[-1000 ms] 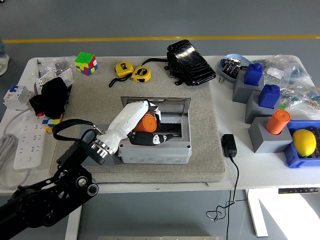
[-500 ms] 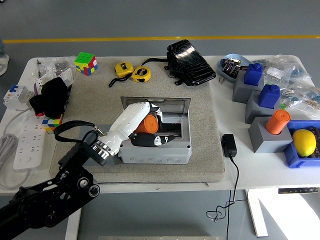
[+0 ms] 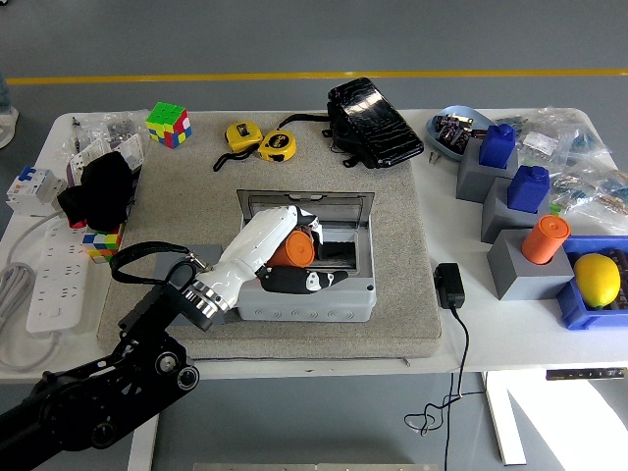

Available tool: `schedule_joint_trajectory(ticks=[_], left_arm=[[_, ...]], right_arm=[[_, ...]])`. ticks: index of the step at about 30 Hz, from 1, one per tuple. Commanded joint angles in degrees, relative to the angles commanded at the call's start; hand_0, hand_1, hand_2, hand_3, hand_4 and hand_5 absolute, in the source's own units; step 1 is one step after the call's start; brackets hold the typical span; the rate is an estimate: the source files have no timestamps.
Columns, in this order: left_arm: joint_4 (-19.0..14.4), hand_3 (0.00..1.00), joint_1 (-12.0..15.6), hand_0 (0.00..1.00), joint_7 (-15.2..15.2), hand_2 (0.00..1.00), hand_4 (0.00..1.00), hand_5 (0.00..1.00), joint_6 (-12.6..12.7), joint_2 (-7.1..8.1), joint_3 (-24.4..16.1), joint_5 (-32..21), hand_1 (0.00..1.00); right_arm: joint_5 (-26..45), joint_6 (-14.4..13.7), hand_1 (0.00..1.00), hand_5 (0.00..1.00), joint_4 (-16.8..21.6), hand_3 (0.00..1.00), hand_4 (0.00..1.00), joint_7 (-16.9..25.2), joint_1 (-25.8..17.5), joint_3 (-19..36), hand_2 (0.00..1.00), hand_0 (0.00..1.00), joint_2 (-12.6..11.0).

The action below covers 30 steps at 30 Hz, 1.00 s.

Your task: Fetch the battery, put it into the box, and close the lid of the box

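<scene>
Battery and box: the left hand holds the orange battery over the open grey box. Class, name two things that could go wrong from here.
1. The left hand grips the battery tilted above the box; released like this, it may land crooked or catch on the wall.
2. The lid stands open right behind the hand, so pulling the hand back carelessly could knock it, or shift the box on the mat.
</scene>
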Motion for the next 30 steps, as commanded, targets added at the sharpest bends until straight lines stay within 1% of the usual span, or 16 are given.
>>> schedule_joint_trajectory(ticks=[4, 5, 10, 11, 16, 17, 22, 23, 28, 29, 30], left_arm=[[0.10, 0.177, -0.05, 0.088, -0.52, 0.176, 0.810, 0.336, -0.11, -0.08, -0.07, -0.40, 0.100], [0.14, 0.230, -0.08, 0.132, -0.65, 0.211, 0.807, 0.350, -0.11, -0.09, -0.09, -0.50, 0.147], [0.19, 0.230, -0.22, 0.132, -1.26, 0.211, 0.807, 0.350, -0.32, -0.12, 0.05, -0.88, 0.147], [0.22, 0.330, -0.26, 0.172, -1.40, 0.312, 0.803, 0.364, -0.27, -0.12, 0.00, -0.93, 0.292], [0.21, 0.330, -0.27, 0.172, -1.56, 0.312, 0.803, 0.364, -0.46, -0.08, 0.04, -0.65, 0.292], [0.22, 0.365, -0.29, 0.222, -1.56, 0.372, 0.801, 0.375, -0.53, -0.08, 0.03, -0.59, 0.413], [0.64, 0.365, -0.50, 0.222, -1.56, 0.372, 0.801, 0.375, -1.05, -0.12, 0.04, -0.29, 0.413], [0.67, 0.389, -0.55, 0.239, -1.53, 0.402, 0.803, 0.387, -1.16, -0.09, 0.09, -0.17, 0.457], [0.66, 0.389, -0.61, 0.239, -1.71, 0.402, 0.803, 0.387, -1.46, -0.06, 0.22, -0.27, 0.457], [0.66, 0.412, -0.61, 0.260, -1.76, 0.440, 0.801, 0.401, -1.45, -0.07, 0.25, -0.33, 0.496], [0.66, 0.412, -0.61, 0.260, -1.85, 0.440, 0.801, 0.401, -1.41, -0.10, 0.29, -0.41, 0.496]], right_arm=[[0.05, 0.04, 0.817, 0.998, 0.00, 0.842, 0.998, 0.00, 0.06, -0.03, 0.788, 0.864, -0.01], [-0.01, 0.04, 0.817, 0.998, 0.00, 0.841, 0.998, -0.01, 0.08, 0.02, 0.788, 0.863, -0.03], [-0.15, 0.03, 0.817, 0.998, 0.00, 0.841, 0.998, -0.07, 0.15, 0.26, 0.788, 0.863, -0.09], [-0.05, 0.03, 0.815, 0.998, 0.00, 0.840, 0.998, -0.06, 0.17, 0.21, 0.787, 0.863, -0.07], [0.13, 0.06, 0.815, 0.998, 0.00, 0.840, 0.998, -0.01, 0.20, 0.07, 0.787, 0.863, 0.01], [0.20, 0.07, 0.814, 0.998, 0.00, 0.841, 0.998, 0.00, 0.22, 0.01, 0.787, 0.863, 0.00], [0.30, 0.09, 0.814, 0.998, 0.00, 0.841, 0.998, 0.02, 0.36, -0.04, 0.787, 0.863, -0.06], [0.37, 0.07, 0.813, 0.998, 0.00, 0.840, 0.998, 0.02, 0.36, -0.11, 0.787, 0.862, -0.08], [0.22, 0.07, 0.813, 0.998, 0.00, 0.840, 0.998, -0.03, 0.32, 0.13, 0.787, 0.862, -0.09], [0.21, 0.07, 0.812, 0.998, 0.00, 0.839, 0.998, -0.03, 0.31, 0.15, 0.786, 0.862, -0.09], [0.18, 0.07, 0.812, 0.998, 0.00, 0.839, 0.998, -0.04, 0.31, 0.18, 0.786, 0.862, -0.08]])
